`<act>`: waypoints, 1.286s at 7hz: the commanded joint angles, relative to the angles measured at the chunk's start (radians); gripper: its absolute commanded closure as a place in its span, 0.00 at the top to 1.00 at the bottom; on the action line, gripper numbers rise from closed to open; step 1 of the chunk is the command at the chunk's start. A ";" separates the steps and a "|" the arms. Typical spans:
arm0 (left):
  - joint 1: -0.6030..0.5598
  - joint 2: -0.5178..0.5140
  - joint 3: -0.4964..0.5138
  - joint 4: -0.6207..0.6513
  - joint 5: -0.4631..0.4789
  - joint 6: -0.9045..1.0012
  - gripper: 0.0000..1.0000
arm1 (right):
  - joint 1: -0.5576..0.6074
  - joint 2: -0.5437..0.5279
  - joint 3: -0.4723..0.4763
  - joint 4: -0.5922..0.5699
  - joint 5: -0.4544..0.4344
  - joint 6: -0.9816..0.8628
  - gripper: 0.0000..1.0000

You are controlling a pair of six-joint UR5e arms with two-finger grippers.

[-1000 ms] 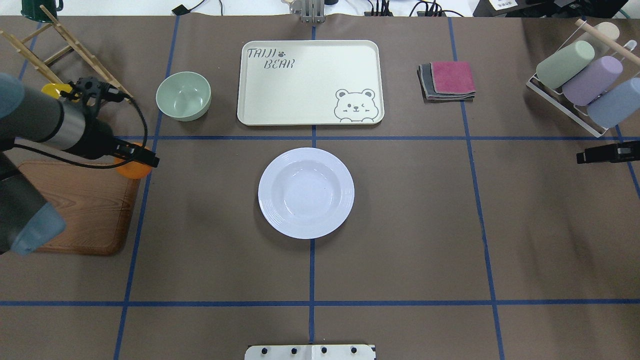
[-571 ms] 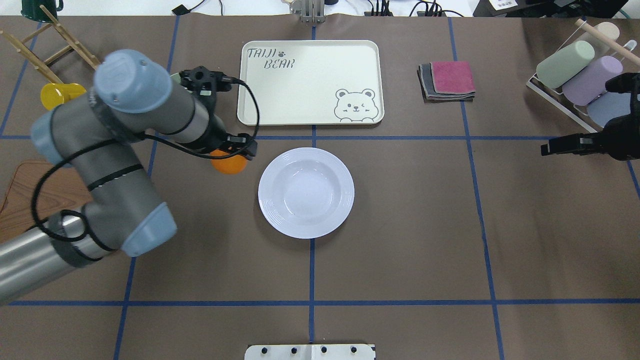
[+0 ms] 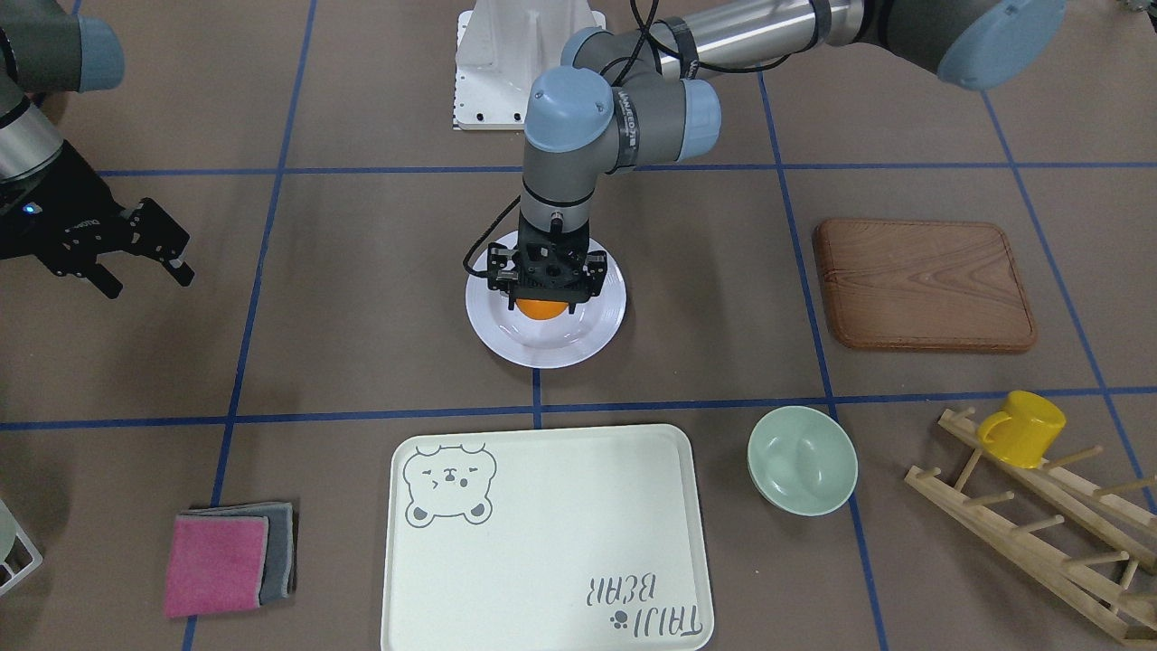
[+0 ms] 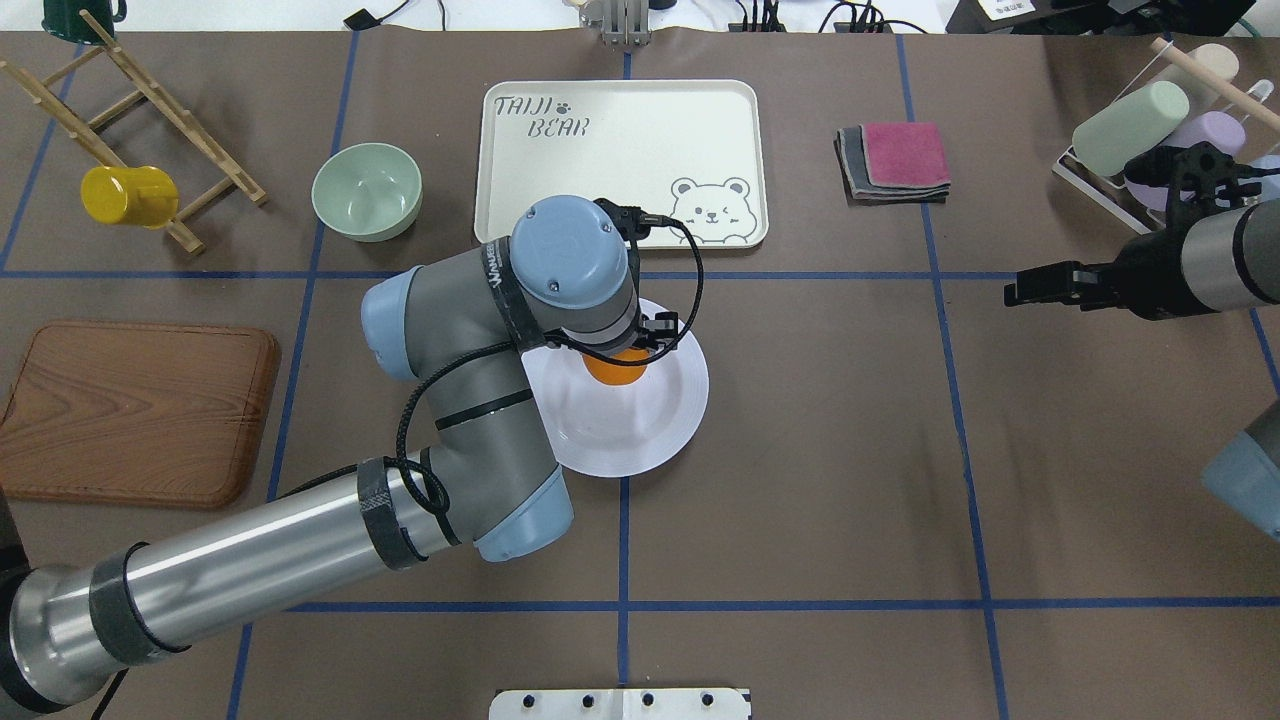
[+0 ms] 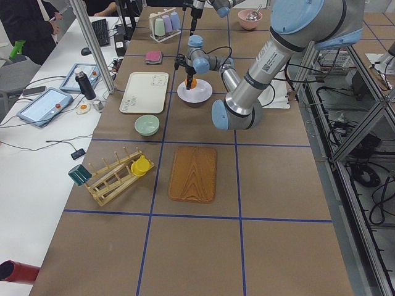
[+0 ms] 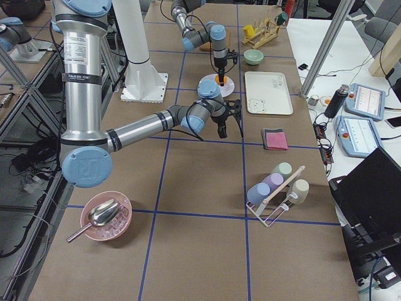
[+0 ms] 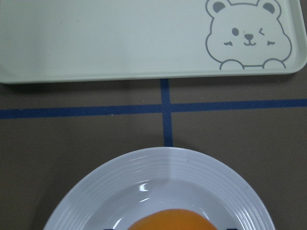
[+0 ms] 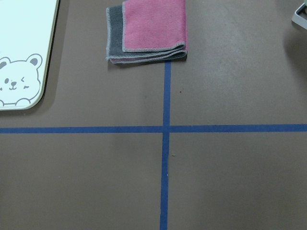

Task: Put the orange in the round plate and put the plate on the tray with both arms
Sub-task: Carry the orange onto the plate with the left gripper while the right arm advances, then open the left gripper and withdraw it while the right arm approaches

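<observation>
Left pincer (image 3: 543, 306) grips orange (image 4: 615, 369) inside plate (image 3: 542, 353) rim, probably.

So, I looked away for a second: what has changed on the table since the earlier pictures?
The left hand, gripping the orange, carried it from the edge of the wooden board rightward to over the round plate. The right hand moved inward, open. Plate, tray, bowl and cloths stayed put.

Straight-down look at brown table (image 8: 240, 182). Blue tape lines (image 8: 165, 129) cross near frame centre, one left-right, one top-bottom. Rounded tray (image 8: 29, 28) corner at upper left, winking bear drawing (image 8: 17, 79) on it. Folded pink cloth (image 8: 153, 24) lies on grey cloth (image 8: 114, 38) at top edge — stack covers vertical tape line, apart from tray. Pale object clipped at upper right corner — cannot identify.
</observation>
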 commanded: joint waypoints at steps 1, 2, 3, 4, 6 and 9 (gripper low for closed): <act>0.038 0.018 0.010 -0.003 0.044 -0.001 0.98 | -0.004 0.009 -0.002 0.000 0.000 0.003 1.00; 0.047 0.024 0.007 -0.022 0.069 -0.003 0.98 | -0.008 0.016 -0.004 0.000 0.000 0.005 1.00; 0.034 0.024 -0.033 -0.013 0.060 0.002 0.99 | -0.008 0.029 -0.002 0.000 -0.003 0.058 1.00; -0.055 0.024 -0.094 0.083 -0.025 0.093 0.98 | -0.008 0.061 -0.002 0.000 -0.002 0.193 1.00; -0.271 0.152 -0.351 0.344 -0.209 0.413 0.98 | -0.049 0.096 0.022 0.010 -0.040 0.496 1.00; -0.651 0.426 -0.421 0.392 -0.360 1.025 0.98 | -0.247 0.110 0.138 0.011 -0.293 0.907 1.00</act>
